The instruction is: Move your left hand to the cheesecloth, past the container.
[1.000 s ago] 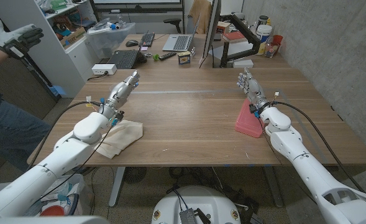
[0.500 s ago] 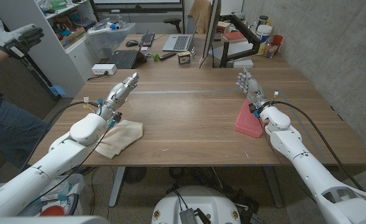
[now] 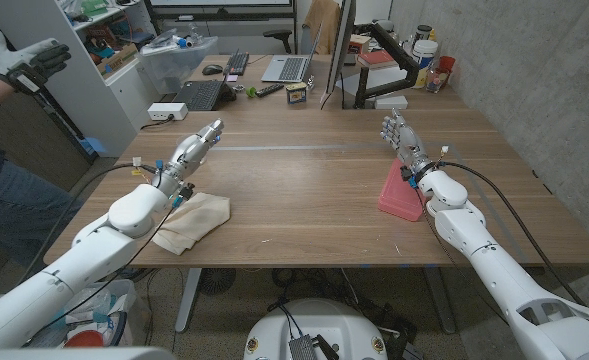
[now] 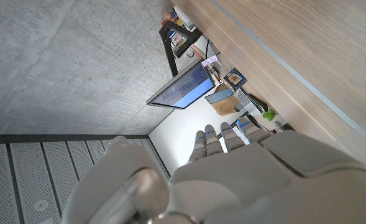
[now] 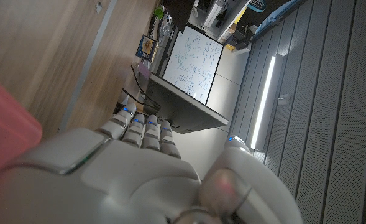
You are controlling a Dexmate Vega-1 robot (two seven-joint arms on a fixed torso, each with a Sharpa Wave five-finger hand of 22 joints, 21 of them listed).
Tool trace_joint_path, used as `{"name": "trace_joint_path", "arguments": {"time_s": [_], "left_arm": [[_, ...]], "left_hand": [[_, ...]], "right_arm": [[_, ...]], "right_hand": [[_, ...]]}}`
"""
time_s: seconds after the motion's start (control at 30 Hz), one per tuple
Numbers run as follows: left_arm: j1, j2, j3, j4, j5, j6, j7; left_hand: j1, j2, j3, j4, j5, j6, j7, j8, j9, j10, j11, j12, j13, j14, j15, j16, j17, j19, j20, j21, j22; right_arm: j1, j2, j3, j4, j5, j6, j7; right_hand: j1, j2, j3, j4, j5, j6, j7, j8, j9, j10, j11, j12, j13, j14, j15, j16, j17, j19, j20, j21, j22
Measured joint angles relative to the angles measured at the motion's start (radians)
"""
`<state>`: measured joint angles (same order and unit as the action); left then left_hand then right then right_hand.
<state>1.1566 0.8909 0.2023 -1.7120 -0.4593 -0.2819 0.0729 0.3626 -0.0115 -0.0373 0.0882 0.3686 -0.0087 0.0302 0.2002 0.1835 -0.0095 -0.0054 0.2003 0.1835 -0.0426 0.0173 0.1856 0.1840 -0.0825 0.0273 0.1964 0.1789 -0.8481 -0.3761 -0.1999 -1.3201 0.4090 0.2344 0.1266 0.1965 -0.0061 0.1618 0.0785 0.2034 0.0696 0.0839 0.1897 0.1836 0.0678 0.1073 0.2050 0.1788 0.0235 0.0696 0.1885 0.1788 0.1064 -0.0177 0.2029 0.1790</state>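
The head view looks down from above over the table (image 3: pixel 314 190). Each wrist view sits close behind its own hand, turned, facing the monitor (image 4: pixel 178 90) that both share.

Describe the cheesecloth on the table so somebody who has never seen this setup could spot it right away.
Start at the wooden table and go to its near edge on the robot's left side, where the white left arm comes in. The cheesecloth is the crumpled cream-coloured fabric lying partly under that arm's forearm. It is the soft pale item; the pink container lies across the table by the right hand.
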Motion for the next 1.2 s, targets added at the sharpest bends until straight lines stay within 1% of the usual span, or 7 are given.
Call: {"name": "trace_joint_path", "arguments": {"time_s": [0.4,0.43,0.6,0.7,0.9,1.13,1.2], "left_arm": [[0.057,0.038,-0.043,-0.041,0.009,-0.002,0.01],[0.065,0.044,-0.05,-0.046,0.026,0.002,0.029],[0.091,0.061,-0.075,-0.06,0.04,0.01,0.041],[0.101,0.068,-0.085,-0.064,0.048,0.011,0.044],[0.114,0.081,-0.1,-0.064,0.064,0.017,0.045],[0.124,0.097,-0.116,-0.063,0.076,0.024,0.04],[0.129,0.102,-0.123,-0.063,0.081,0.026,0.039]], "left_hand": [[0.008,0.0,-0.004,-0.004,0.0,0.0,0.0,0.0,0.0,0.0,0.0,0.0,0.0,0.0,0.0,0.0,0.0,0.0,0.0,0.0,0.0],[0.008,0.0,-0.004,-0.004,0.0,0.0,0.0,0.0,0.0,0.0,0.0,0.0,0.0,0.0,0.0,0.0,0.0,0.0,0.0,0.0,0.0],[0.008,0.0,-0.004,-0.004,0.0,0.004,0.004,0.0,0.0,0.005,0.005,0.0,0.0,0.0,0.0,0.0,0.0,0.0,0.0,0.0,0.0],[0.012,0.004,-0.004,-0.004,0.0,0.004,0.004,0.0,0.0,0.011,0.0,0.0,0.0,0.0,0.0,0.0,0.0,0.0,0.0,0.0,0.0],[0.012,0.004,-0.004,-0.004,0.0,0.009,-0.002,0.0,0.0,0.011,0.0,0.0,0.0,0.0,0.0,0.0,0.0,0.0,0.0,0.0,0.0],[0.012,0.004,-0.004,-0.004,0.0,0.009,-0.002,0.0,0.0,0.011,0.0,0.0,0.0,0.005,-0.005,0.0,0.0,0.001,0.009,0.0,0.0],[0.017,0.009,-0.004,-0.004,0.0,0.009,-0.002,0.0,0.0,0.016,-0.005,0.0,0.0,0.005,-0.005,0.0,0.0,-0.001,0.012,0.0,0.0]], "right_arm": [[0.001,-0.003,0.001,0.0,0.0,0.0,0.004],[0.001,-0.003,0.001,0.0,-0.001,0.0,0.004],[0.003,-0.007,-0.001,-0.001,-0.005,-0.008,0.005],[0.003,-0.01,-0.003,-0.007,-0.008,-0.014,0.005],[0.007,-0.015,-0.006,-0.018,-0.016,-0.026,0.003],[0.013,-0.016,-0.01,-0.021,-0.023,-0.037,-0.001],[0.016,-0.016,-0.012,-0.021,-0.025,-0.04,-0.002]], "right_hand": [[0.0,0.0,-0.004,-0.004,0.0,0.0,0.0,0.0,0.0,0.0,0.0,0.0,0.0,0.0,0.0,0.0,0.0,0.0,0.0,0.0,0.0],[0.0,0.0,-0.004,-0.004,0.0,0.0,0.0,0.0,0.0,0.0,0.0,0.0,0.0,0.0,0.0,0.0,0.0,0.0,0.0,0.0,0.0],[0.0,0.0,-0.004,-0.004,0.0,0.0,0.0,0.0,0.0,0.0,0.0,0.0,0.0,0.0,0.0,0.0,0.0,0.0,0.0,0.0,0.0],[0.0,0.0,-0.004,-0.004,0.0,0.0,0.0,0.0,0.0,0.0,0.0,0.0,0.0,0.0,0.0,0.0,0.0,0.0,0.0,0.0,0.0],[0.0,0.0,-0.004,-0.004,0.0,0.0,0.0,0.0,0.0,0.0,0.0,0.0,0.0,0.0,0.0,0.0,0.0,0.0,0.0,0.0,0.0],[0.005,0.005,-0.004,-0.004,0.0,0.0,0.0,0.0,0.0,0.0,0.0,0.0,0.0,0.0,0.0,0.0,0.0,0.0,0.0,0.0,0.0],[0.005,0.005,-0.004,-0.004,0.0,0.0,0.0,0.0,0.0,0.0,0.0,0.0,0.0,0.0,0.0,0.0,0.0,0.0,0.0,0.0,0.0]]}}
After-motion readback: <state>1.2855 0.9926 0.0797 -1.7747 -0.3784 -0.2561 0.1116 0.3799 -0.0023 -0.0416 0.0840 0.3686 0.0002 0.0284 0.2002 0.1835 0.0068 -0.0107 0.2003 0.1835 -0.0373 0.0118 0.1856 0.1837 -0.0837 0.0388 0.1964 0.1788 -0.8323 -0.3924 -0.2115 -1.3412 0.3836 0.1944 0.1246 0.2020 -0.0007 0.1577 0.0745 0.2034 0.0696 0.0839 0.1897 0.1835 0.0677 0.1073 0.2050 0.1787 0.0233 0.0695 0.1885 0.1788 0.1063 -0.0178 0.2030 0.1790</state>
